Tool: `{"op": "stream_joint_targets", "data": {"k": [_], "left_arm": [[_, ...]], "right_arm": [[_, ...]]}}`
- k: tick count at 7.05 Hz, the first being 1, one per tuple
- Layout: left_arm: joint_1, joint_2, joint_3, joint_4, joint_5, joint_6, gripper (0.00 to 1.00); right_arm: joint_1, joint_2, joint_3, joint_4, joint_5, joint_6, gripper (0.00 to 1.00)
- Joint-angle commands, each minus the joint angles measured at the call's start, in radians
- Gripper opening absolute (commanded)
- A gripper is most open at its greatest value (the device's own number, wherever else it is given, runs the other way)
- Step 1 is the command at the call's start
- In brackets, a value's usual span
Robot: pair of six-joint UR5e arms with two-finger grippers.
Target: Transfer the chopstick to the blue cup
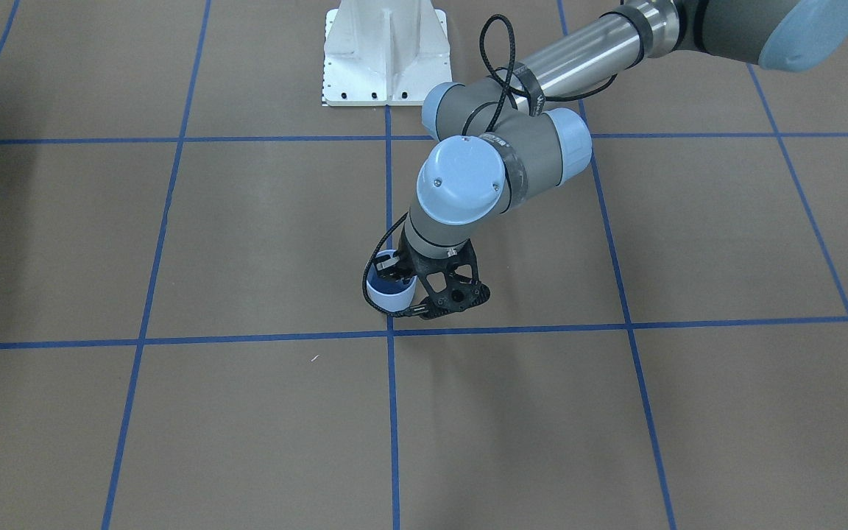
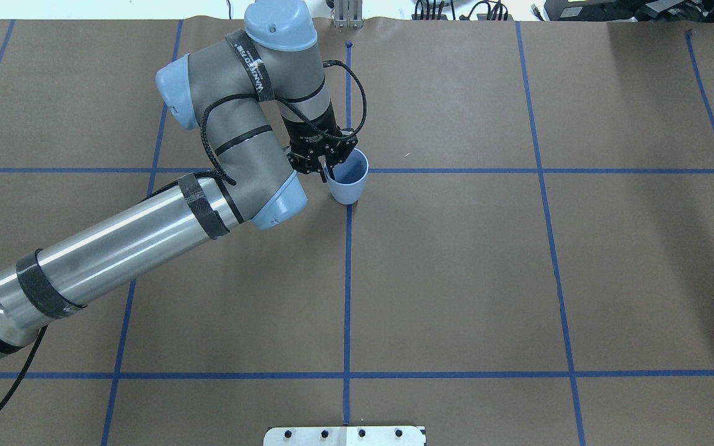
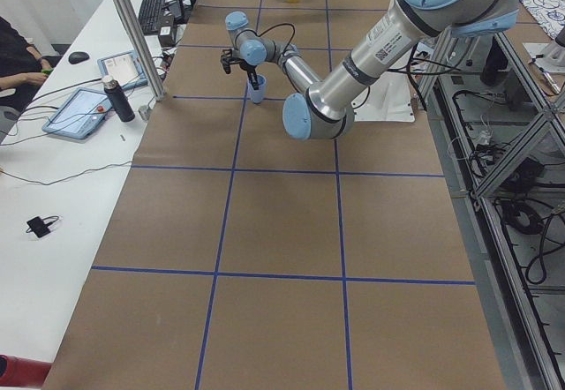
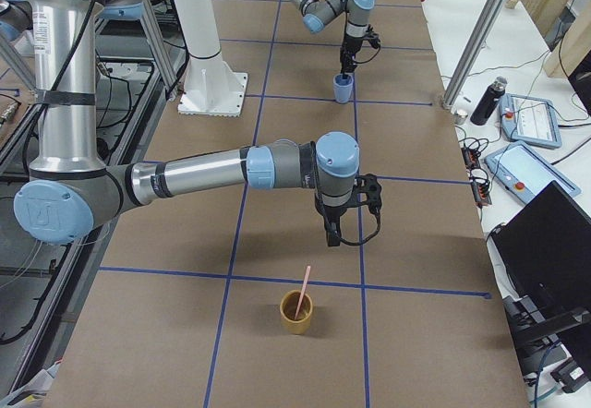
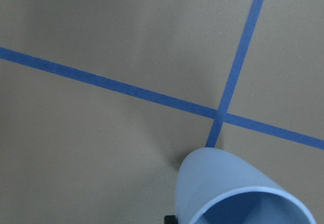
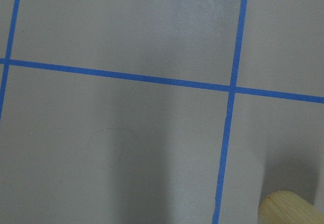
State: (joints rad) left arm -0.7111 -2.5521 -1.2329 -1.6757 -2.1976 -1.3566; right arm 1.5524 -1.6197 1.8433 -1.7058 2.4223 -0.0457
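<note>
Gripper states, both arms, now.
Left gripper: closed on the blue cup, at its rim.
Right gripper: empty; cannot tell whether open or closed.

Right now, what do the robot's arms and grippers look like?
Left arm and right arm: silver tubes, grey joints, pale blue caps. Black tape bands and a looping black cable mark the left arm; left gripper and right gripper are black.

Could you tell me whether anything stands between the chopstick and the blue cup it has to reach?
No object visibly lies on the table between the chopstick and the blue cup. At the cup itself, though, the left gripper has its jaws astride the rim, taking up part of the mouth.
</note>
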Motion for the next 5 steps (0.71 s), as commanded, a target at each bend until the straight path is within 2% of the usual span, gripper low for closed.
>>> {"op": "stream_joint_targets", "data": {"k": [1, 3, 4, 5], "left_arm": [[-0.002, 0.006, -0.040, -0.001, 0.016, -0.007, 0.98], [-0.047, 0.021, -0.115, 0.063, 0.010, -0.007, 0.98], [-0.062, 0.054, -0.190, 0.098, 0.010, -0.004, 0.98], [-0.064, 0.097, -0.250, 0.106, 0.010, -0.004, 0.98]], "right_arm": [[0.000, 0.001, -0.001, 0.000, 0.000, 0.000, 1.00], [0.050, 0.003, -0.009, 0.000, -0.017, -0.017, 1.00], [0.084, 0.006, -0.027, -0.036, -0.043, -0.020, 1.00], [0.125, 0.007, -0.038, -0.060, -0.064, -0.133, 1.00]]}}
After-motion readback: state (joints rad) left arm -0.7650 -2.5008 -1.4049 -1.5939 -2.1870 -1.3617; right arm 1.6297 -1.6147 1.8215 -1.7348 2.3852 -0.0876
